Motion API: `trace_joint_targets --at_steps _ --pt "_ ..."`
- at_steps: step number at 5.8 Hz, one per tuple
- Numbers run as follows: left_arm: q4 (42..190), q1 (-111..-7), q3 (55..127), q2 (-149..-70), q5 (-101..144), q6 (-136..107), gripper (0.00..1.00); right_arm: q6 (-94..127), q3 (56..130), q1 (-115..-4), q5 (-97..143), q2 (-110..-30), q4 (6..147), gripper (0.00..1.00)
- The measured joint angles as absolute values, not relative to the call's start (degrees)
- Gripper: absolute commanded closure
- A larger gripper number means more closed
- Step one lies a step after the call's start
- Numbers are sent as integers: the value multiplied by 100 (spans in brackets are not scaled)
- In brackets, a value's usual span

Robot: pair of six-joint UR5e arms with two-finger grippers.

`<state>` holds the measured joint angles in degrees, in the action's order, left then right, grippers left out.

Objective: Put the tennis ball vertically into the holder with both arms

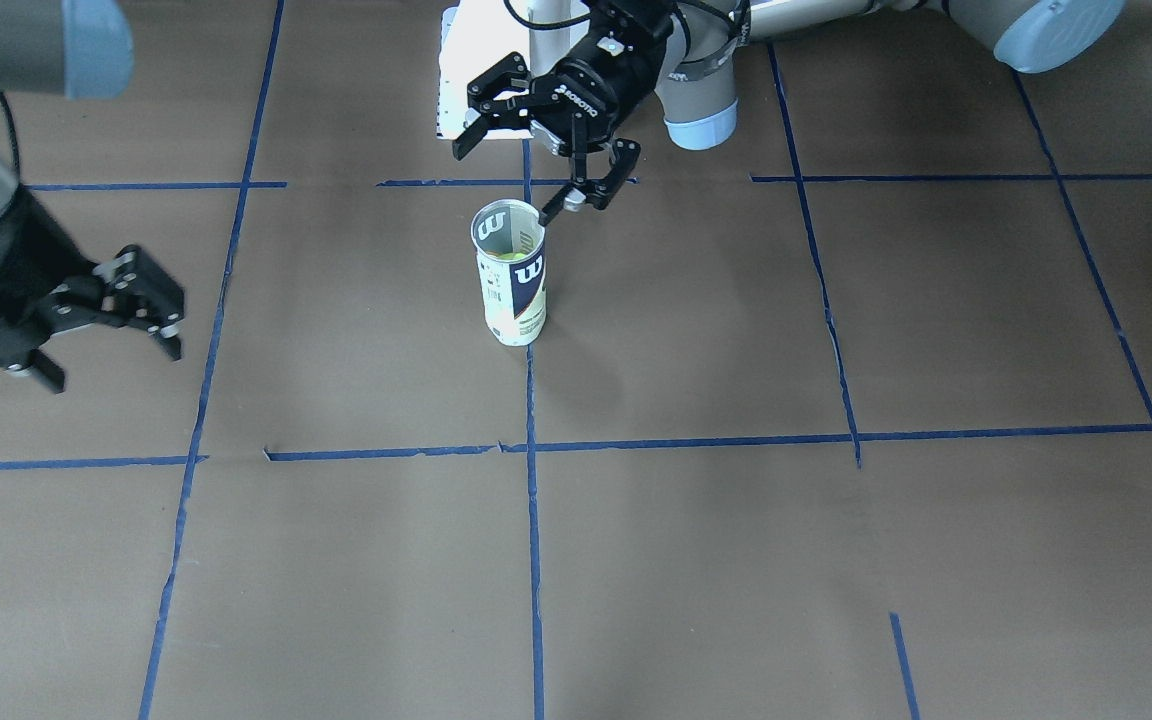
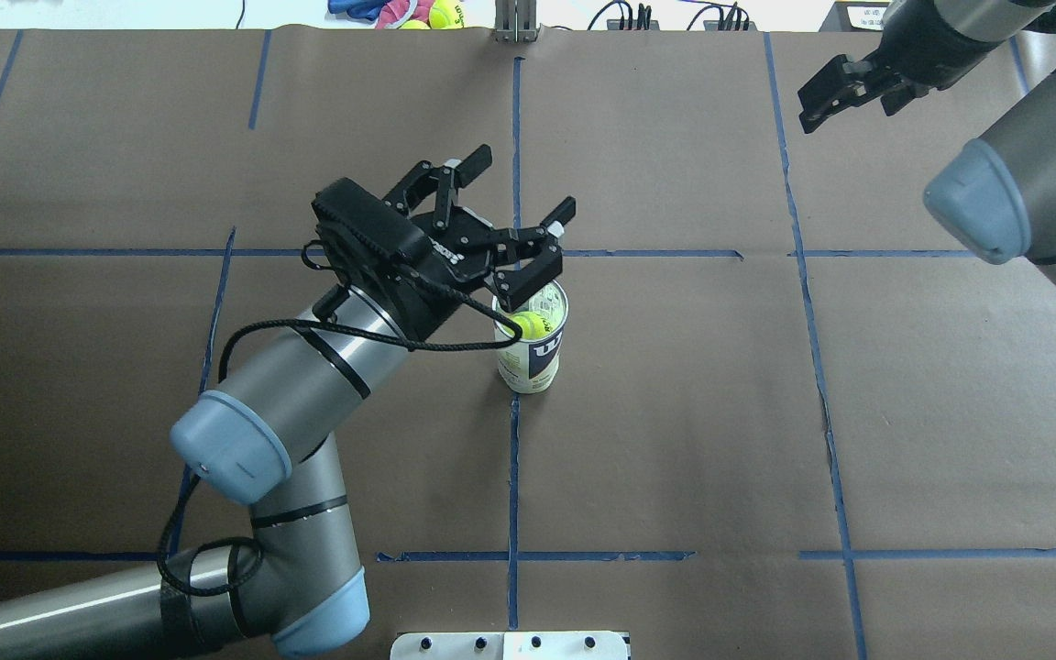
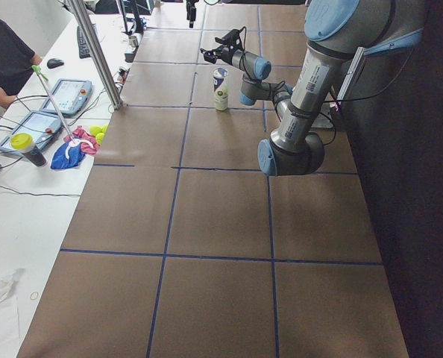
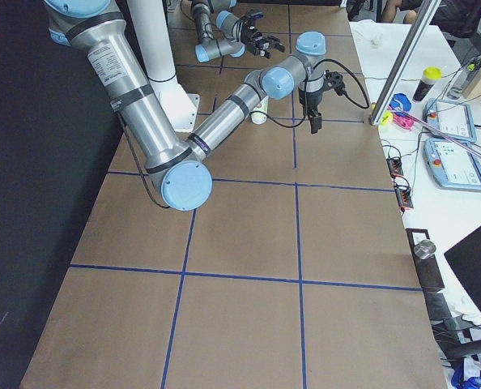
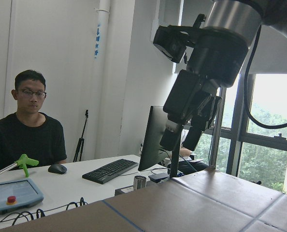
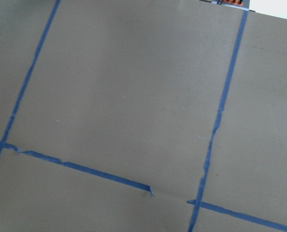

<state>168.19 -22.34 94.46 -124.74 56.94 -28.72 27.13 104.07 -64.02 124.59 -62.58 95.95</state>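
Note:
The holder is a clear can with a white and navy label, upright at the table's middle. A yellow-green tennis ball sits inside it, below the rim. My left gripper is open and empty. It hovers just above the can's mouth, one finger over the rim. My right gripper is open and empty, well off to the robot's right, far from the can. The right wrist view shows only bare brown paper and blue tape.
The white pedestal base stands at the robot's side of the table. Loose balls and a cloth lie at the far edge. Operators' desk with tablets and a metal pole are beyond it.

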Motion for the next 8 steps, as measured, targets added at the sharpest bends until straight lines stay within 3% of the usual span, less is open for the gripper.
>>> trace_joint_targets --at_steps 4,8 --pt "14581 -4217 9447 -11465 7894 -4027 0 1297 10091 -7481 12869 -7217 9589 1" --pt "12781 -6683 8568 -10437 12088 -3236 0 956 9602 -8224 13298 -7798 9574 0"
